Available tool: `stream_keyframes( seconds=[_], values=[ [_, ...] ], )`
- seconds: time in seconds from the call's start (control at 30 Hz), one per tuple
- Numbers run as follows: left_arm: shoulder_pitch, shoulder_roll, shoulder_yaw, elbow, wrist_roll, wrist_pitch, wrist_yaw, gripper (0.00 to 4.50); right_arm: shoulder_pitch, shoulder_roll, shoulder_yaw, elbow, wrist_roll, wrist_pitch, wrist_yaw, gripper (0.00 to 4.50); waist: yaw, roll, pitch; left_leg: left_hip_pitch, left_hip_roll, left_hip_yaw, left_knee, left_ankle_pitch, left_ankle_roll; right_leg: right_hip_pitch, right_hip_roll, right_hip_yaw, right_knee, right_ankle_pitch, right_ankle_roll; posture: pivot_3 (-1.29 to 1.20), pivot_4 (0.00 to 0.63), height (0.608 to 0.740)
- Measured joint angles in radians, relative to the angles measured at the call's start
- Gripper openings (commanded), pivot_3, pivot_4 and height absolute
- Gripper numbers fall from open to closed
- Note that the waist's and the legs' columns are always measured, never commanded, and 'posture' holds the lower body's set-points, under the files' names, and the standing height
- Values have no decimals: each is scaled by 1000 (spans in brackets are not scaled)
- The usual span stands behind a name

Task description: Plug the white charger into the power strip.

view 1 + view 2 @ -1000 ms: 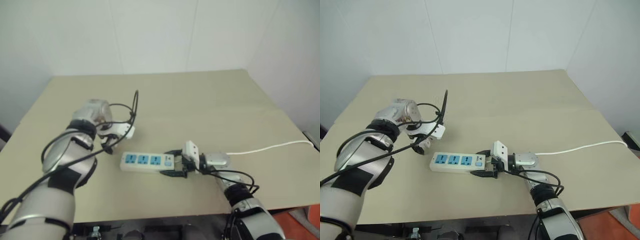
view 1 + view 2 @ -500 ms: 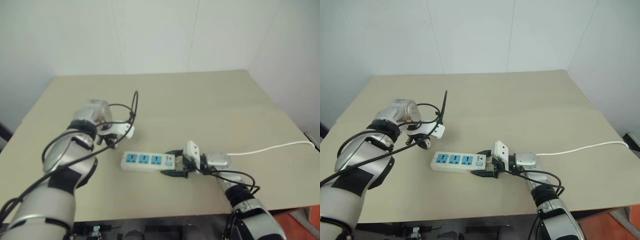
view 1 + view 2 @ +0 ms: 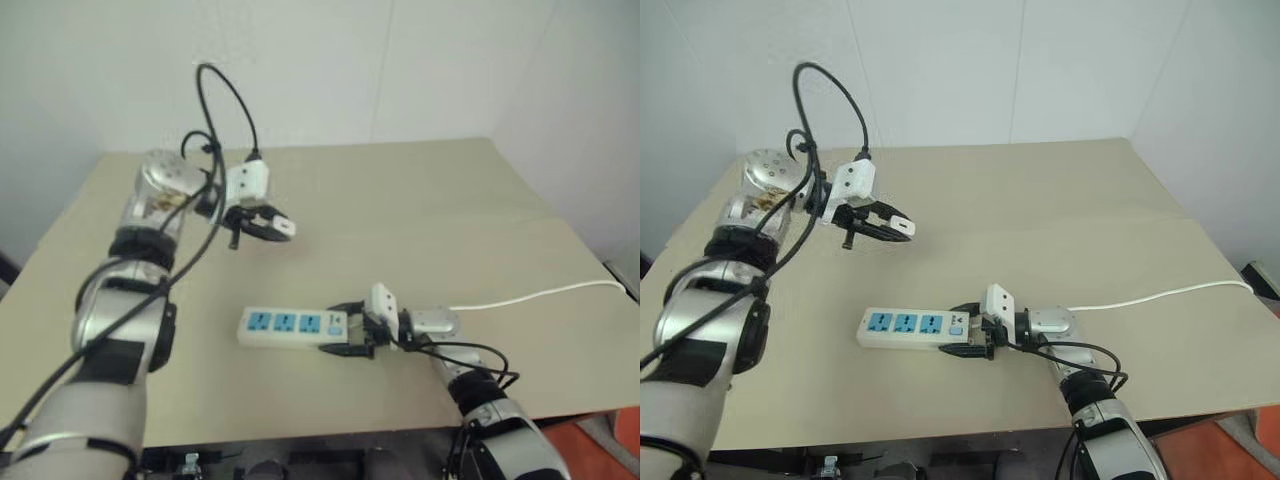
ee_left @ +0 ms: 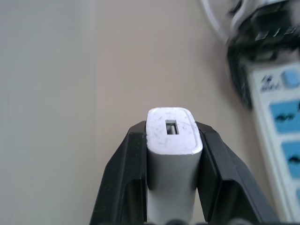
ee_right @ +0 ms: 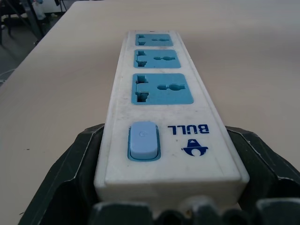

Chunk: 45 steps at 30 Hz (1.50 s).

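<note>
My left arm is raised above the table, wrist bent so my left claw (image 3: 890, 226) points toward three o'clock and slightly down. Its two black fingers (image 4: 131, 183) are clamped on the sides of the white charger (image 4: 172, 159). My right arm lies low, forearm reaching toward nine o'clock, and my right claw (image 3: 970, 340) grips the switch end of the power strip (image 3: 912, 327) between both fingers.

The power strip (image 3: 922, 328) lies flat on the beige table (image 3: 1040, 210), its three blue sockets facing up. The right gripper (image 3: 968, 338) clasps its switch end, one black finger on either side. A thin white cord (image 3: 1160, 297) runs toward the table's right edge. The left gripper (image 3: 892, 228) hangs raised above the table, well apart from the strip, clamping the white charger (image 3: 902, 226).
</note>
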Motion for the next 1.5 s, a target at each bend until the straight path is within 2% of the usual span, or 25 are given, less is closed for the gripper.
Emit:
stream_keyframes(
  seconds=[0.27,0.4,0.57,0.73,1.33,1.5],
  values=[
    [224,49,18,-403,-192,238,-4,1018,-35,7,8,89,-4,-89,26,3447,-8,0,0,3,2,-1,0,0,0,2,3,3,0,0,0,0,150,740],
    [351,52,52,-585,-286,350,41,1018,-47,3,2,150,0,-162,45,3447,-3,0,0,7,2,-1,0,0,0,7,3,4,-1,0,0,0,150,740],
    [495,48,83,-771,-394,484,116,1018,-53,-13,-7,177,9,-166,78,3447,15,-2,-1,9,2,-1,1,0,0,10,2,6,-3,0,0,0,150,740],
    [556,42,75,-801,-430,529,137,1018,-65,-16,-10,180,13,-117,90,3447,22,-2,-1,10,2,0,1,0,0,9,3,7,-4,0,0,0,150,740],
    [555,-24,27,-767,-467,503,124,1018,-78,-16,-10,175,12,-65,91,3447,29,-2,-1,11,2,3,0,0,0,9,4,8,-3,0,0,0,150,740],
    [590,-85,33,-753,-474,459,156,1018,-75,-16,-10,170,11,-65,86,3447,30,-2,-1,11,3,3,0,0,0,9,4,8,-4,0,0,0,150,740]
  ],
)
